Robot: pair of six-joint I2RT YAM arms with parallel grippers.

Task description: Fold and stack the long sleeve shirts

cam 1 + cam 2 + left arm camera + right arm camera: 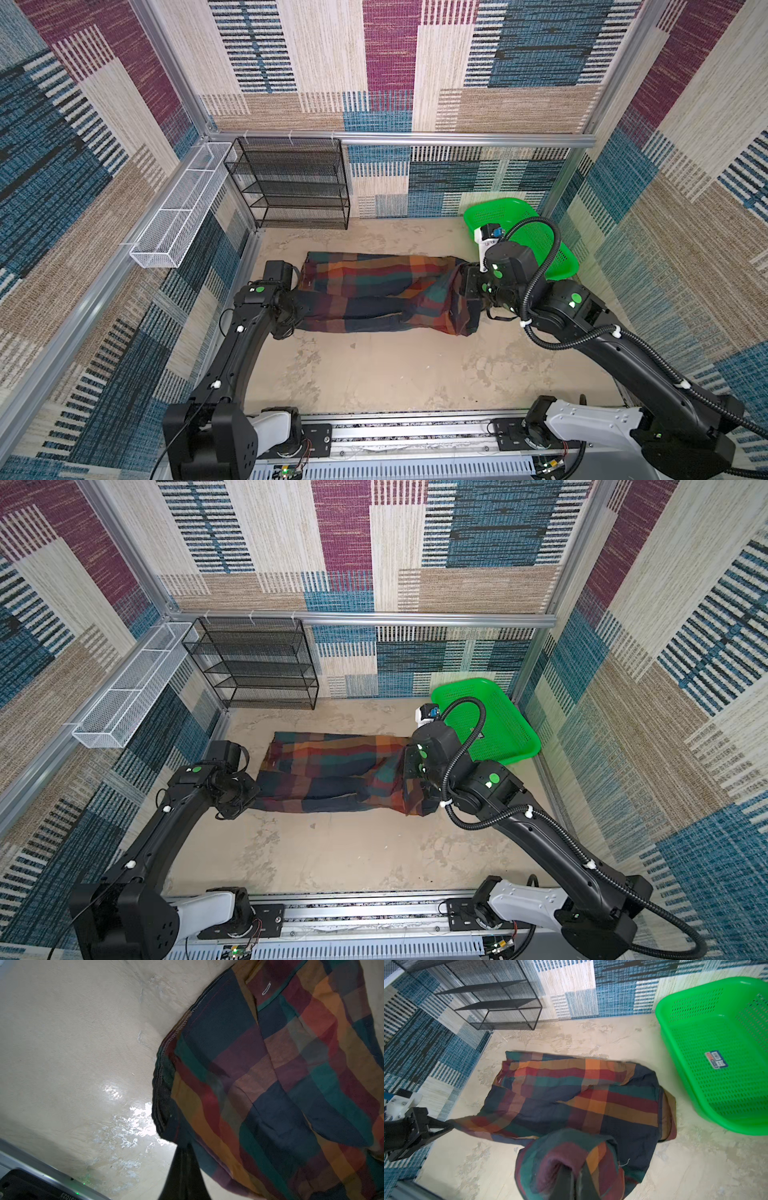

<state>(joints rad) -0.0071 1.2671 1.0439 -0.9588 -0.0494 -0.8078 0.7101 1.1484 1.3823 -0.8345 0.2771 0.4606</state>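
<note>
- Your right end effector (572,1167) is clamped on the shirt (571,1095). Its fingers are pressed together, with a raised fold of plaid cloth bunched over them at the shirt end nearest the green basket (675,1022).
- Your left end effector (446,1124) is also clamped on the shirt. It pinches a corner at the end farthest from the basket, and that corner is drawn out to a point. In the left wrist view the fingers (182,1167) meet at the stitched hem of the shirt (270,1084).
- In both top views the shirt (374,282) (332,766) lies long and narrow on the surface (395,374). It runs away from the basket (498,202) (469,682), and its near end is just beside the basket without touching it.
- Most of the cloth lies flat. The sleeves are folded lengthwise across the body, and only the two gripped ends are lifted.
- The basket sits tilted in the back corner with its far rim up against the walls.
- A black wire shelf (291,183) stands along the same back wall, well apart from the basket.
- A white wire rack (178,216) hangs on the side wall, farther from the basket than the shelf.
</note>
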